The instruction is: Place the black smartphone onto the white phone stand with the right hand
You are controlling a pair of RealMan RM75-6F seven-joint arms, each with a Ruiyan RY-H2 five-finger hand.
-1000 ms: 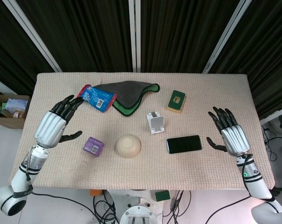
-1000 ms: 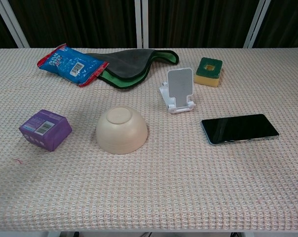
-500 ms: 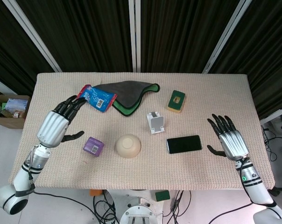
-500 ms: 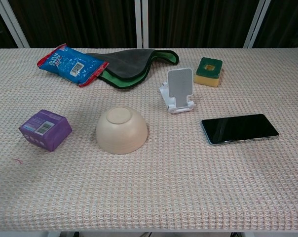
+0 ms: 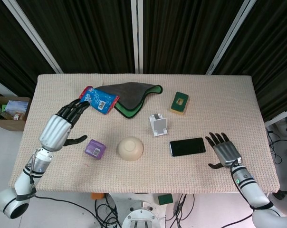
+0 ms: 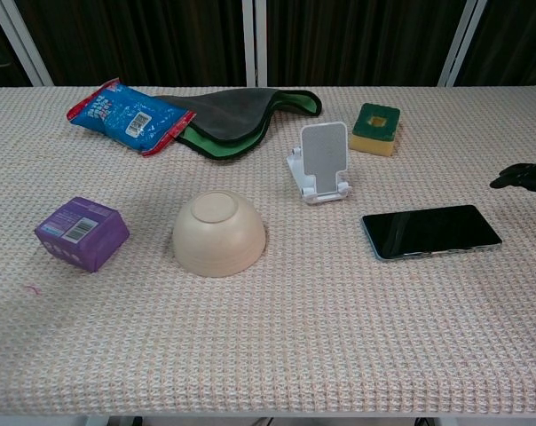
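Note:
The black smartphone (image 5: 187, 147) (image 6: 430, 232) lies flat, screen up, on the woven mat. Just behind and to its left, the white phone stand (image 5: 157, 124) (image 6: 320, 163) stands upright with nothing on it. My right hand (image 5: 223, 150) hovers low just right of the phone with fingers spread, holding nothing; only its fingertips (image 6: 522, 176) show at the chest view's right edge. My left hand (image 5: 62, 125) is open at the table's left side, near the snack packet.
An upturned cream bowl (image 5: 130, 148) (image 6: 219, 233) sits left of the phone. A purple box (image 5: 95, 148), a blue-red snack packet (image 5: 99, 99), a dark green-edged cloth (image 5: 132, 96) and a green-yellow sponge (image 5: 180, 103) lie around the mat.
My right hand has dropped lower and moved in toward the phone, its fingertips entering the chest view. My left hand has drifted slightly. The phone and stand have not moved.

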